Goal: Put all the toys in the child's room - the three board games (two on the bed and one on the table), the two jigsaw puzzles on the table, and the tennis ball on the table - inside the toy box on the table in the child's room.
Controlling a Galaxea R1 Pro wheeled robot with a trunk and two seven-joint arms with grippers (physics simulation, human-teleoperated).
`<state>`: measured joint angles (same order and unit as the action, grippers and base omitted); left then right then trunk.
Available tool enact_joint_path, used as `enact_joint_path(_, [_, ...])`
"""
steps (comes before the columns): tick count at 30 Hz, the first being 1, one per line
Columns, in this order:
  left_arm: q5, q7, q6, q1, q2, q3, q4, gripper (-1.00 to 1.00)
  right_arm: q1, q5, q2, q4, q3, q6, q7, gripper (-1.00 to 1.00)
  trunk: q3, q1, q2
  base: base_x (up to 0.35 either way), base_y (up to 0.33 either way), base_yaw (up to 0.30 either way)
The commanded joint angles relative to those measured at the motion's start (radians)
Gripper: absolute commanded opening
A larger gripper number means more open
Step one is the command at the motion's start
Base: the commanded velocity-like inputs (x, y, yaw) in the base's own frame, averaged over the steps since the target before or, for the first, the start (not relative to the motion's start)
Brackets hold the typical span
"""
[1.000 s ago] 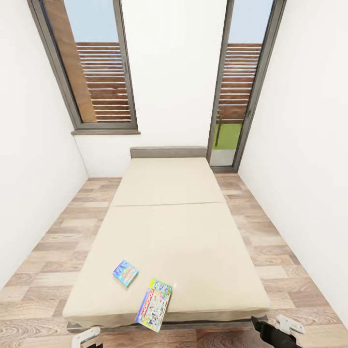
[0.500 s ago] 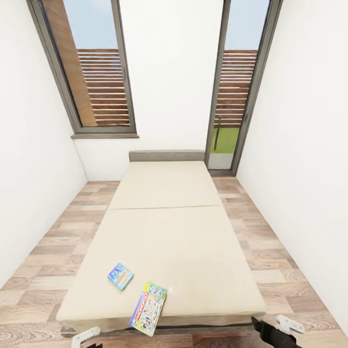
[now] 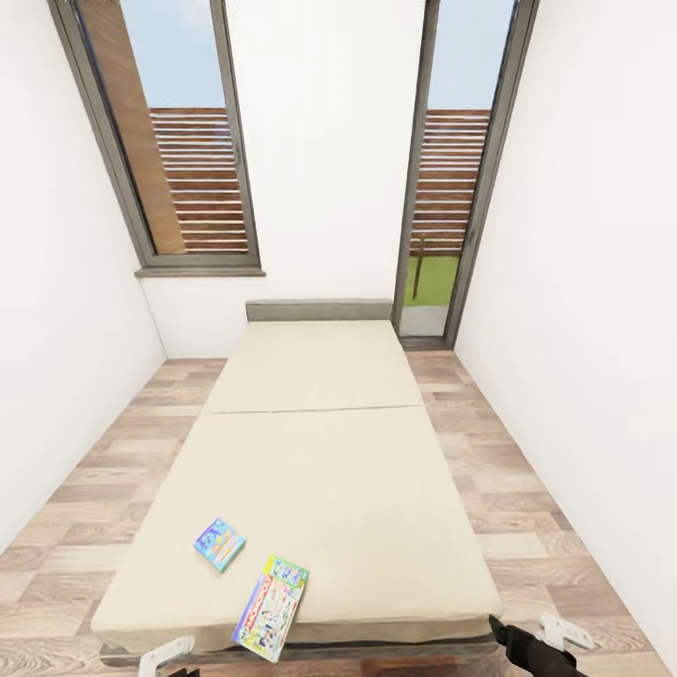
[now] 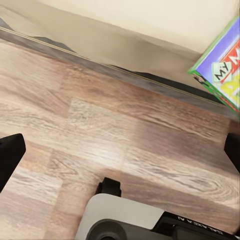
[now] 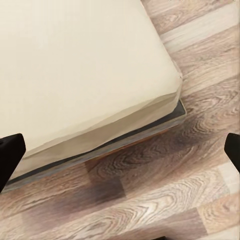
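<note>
Bed (image 3: 320,470) bearing board games (image 3: 268,606) (two)

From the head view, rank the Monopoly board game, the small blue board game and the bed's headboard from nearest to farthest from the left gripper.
1. Monopoly board game: overhanging the bed's foot edge, just right of the left gripper.
2. Small blue board game: flat on the mattress, a little farther up.
3. Headboard: at the far end, between the windows.

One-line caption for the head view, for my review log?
Two board games, a small one and a larger one overhanging the edge, lie at the near end of a beige bed between two tall windows.
</note>
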<state>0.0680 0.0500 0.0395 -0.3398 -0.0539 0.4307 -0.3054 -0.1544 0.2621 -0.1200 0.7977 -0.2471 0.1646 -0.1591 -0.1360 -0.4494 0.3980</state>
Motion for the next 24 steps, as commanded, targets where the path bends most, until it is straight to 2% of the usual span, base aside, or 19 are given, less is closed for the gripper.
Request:
enact_joint_path(1, [0.007, 0.005, 0.004, -0.001, 0.001, 0.008, -0.001, 1.0, -0.001, 0.008, 0.0, 0.001, -0.003, 0.007, -0.005, 1.0, 0.0, -0.001, 0.002, 0.0, -0.075, 0.0])
enact_joint_path(16, [0.007, 0.005, 0.004, -0.001, 0.001, 0.008, -0.001, 1.0, -0.001, 0.007, 0.0, 0.001, -0.003, 0.007, -0.005, 1.0, 0.01, -0.001, 0.002, 0.0, -0.151, 0.0])
enact_joint_path(24, [0.007, 0.005, 0.005, -0.001, 0.001, 0.009, -0.001, 1.0, -0.001, 0.007, 0.0, 0.001, -0.003, 0.007, -0.003, 1.0, 0.01, -0.001, 0.002, 0.0, -0.035, 0.0])
